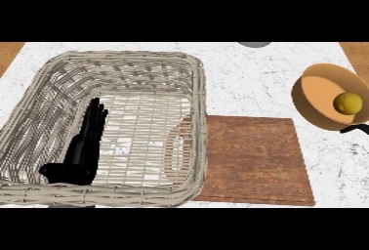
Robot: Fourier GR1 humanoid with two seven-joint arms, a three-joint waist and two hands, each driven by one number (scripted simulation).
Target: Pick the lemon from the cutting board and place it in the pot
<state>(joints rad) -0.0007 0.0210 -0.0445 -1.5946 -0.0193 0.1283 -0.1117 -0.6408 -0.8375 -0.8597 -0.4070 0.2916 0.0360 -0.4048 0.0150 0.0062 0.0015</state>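
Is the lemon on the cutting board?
No, the lemon sits inside the pot, and the cutting board is bare.

Yellow lemon (348, 103), orange pot (317, 100), brown wood-grain cutting board (252, 161)

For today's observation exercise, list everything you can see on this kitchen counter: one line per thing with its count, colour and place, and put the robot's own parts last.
wicker basket: one, pale grey-beige, left half of the counter, overlapping the board's left edge.
cutting board: one, dark brown wood, centre-right, nothing lying on it.
pot: one, orange-tan, right edge of the counter.
lemon: one, yellow, inside the pot.
counter: one, white marble, under everything.
grey object: one, at the top edge, mostly cut off; cannot tell what it is.
left hand: one, black, over the basket's left part, fingers straight, holding nothing.
right hand: not in view.
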